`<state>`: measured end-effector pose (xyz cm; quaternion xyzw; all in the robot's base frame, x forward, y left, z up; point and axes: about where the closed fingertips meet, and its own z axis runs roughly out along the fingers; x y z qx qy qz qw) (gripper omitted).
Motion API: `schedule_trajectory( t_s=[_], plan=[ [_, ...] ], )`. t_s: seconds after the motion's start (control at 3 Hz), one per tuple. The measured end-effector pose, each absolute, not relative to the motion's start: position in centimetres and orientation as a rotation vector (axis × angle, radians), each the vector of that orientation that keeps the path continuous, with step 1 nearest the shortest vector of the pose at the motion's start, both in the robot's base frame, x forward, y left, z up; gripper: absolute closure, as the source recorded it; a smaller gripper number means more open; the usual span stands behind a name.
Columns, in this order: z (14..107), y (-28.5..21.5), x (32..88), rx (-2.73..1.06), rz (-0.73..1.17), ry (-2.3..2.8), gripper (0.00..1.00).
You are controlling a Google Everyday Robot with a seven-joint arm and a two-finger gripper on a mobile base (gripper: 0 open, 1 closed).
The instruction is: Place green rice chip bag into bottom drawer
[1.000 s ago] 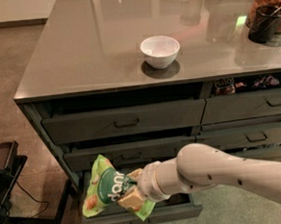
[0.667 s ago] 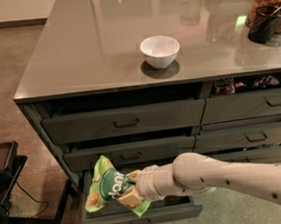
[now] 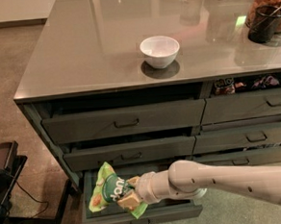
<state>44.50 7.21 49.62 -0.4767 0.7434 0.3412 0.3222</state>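
Over bottom drawer (image 3: 106, 222), gripper (image 3: 128, 192) with bag (image 3: 104, 191)

I count one gripper (image 3: 129, 192), lower centre of the frame, jaws clamped on one green rice chip bag (image 3: 104, 192); one white bowl (image 3: 160, 50) on one desk (image 3: 92, 45); six drawers (image 3: 126, 120), including the bottom drawer (image 3: 138, 221).

We lose the arm (image 3: 222, 180) at the right edge; it hides much of the bottom drawer (image 3: 105, 222); the gripper (image 3: 131, 191), above that drawer, covers part of the green rice chip bag (image 3: 105, 193) it grips
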Motion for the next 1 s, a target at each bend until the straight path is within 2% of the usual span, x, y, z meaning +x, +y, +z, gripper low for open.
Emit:
schedule_trajectory(
  t_s=[1.0],
  plan=[
    [44.9,6.5,45.4,-1.453,0.793,1.946,1.00]
  ],
)
